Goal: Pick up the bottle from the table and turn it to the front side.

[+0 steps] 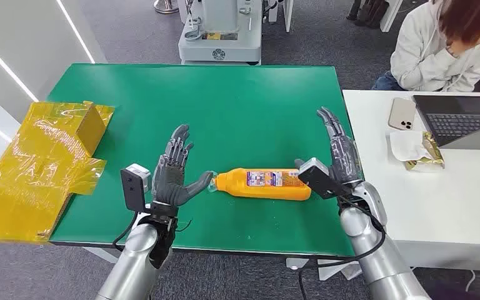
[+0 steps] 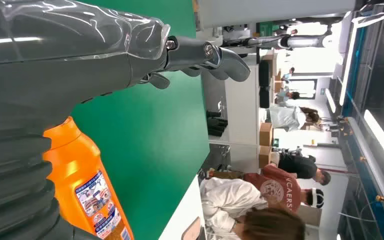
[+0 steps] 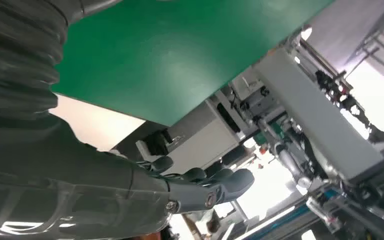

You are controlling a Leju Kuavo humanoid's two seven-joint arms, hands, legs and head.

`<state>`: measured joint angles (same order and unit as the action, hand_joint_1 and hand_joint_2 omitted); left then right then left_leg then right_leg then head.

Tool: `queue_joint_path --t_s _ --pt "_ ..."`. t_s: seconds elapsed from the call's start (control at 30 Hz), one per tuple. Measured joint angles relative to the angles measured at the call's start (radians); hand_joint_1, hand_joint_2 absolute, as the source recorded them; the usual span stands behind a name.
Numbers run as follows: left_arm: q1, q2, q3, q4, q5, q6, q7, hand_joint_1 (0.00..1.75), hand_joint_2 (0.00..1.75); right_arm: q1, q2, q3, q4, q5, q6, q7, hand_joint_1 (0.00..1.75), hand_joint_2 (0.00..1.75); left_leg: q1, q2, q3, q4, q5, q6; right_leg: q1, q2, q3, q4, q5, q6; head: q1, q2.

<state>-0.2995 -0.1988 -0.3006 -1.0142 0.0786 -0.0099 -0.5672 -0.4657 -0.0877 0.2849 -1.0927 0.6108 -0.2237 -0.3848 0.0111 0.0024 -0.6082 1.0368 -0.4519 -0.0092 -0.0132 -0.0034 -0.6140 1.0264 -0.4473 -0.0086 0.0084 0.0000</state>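
Head view has the orange bottle (image 1: 264,184) lying on its side low in the frame's centre on the green table (image 1: 225,100), long axis left to right. Its cap end touches the thumb of the left hand (image 1: 174,174), its base sits by the right hand (image 1: 340,150). Both hands are spread and hold nothing.

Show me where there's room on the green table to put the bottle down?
The far half of the green table is bare, from the yellow foil box across to the right edge. Near the front it is crowded: the orange bottle lies between the left hand and the right hand.
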Motion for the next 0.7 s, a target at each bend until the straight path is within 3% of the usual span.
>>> queue_joint_path --t_s 0.07,0.23,0.4,0.7 --pt "-0.001 0.0 -0.001 0.004 0.002 -0.001 -0.002 0.0 1.75 -0.014 -0.007 0.012 0.022 -0.014 0.028 0.009 0.0 1.75 0.0 0.0 0.0 0.0 0.0 0.0 0.0 0.0 0.0 0.0 0.0 0.0 0.0 0.0" --pt "-0.007 0.003 -0.013 0.022 0.012 -0.005 -0.009 0.0 1.75 -0.107 -0.027 0.094 0.173 -0.12 0.214 0.035 0.0 1.75 0.0 0.0 -0.001 0.0 0.0 0.0 0.0 0.0 -0.001 0.0 0.0 0.0 0.0 0.0" --pt "-0.025 0.008 -0.021 0.039 0.017 -0.006 -0.008 0.0 1.75 -0.218 0.005 0.173 0.351 -0.294 0.376 0.015 0.0 1.75 0.0 0.0 -0.001 0.0 0.001 0.0 0.0 0.0 -0.001 0.0 0.0 0.0 0.0 0.0" --pt "-0.035 0.022 -0.033 0.05 0.021 0.001 -0.008 0.0 1.75 -0.324 0.078 0.28 0.5 -0.346 0.426 0.034 0.0 1.75 0.0 0.001 -0.002 0.0 0.001 0.0 0.0 0.002 -0.002 0.0 0.0 0.0 0.0 0.0"
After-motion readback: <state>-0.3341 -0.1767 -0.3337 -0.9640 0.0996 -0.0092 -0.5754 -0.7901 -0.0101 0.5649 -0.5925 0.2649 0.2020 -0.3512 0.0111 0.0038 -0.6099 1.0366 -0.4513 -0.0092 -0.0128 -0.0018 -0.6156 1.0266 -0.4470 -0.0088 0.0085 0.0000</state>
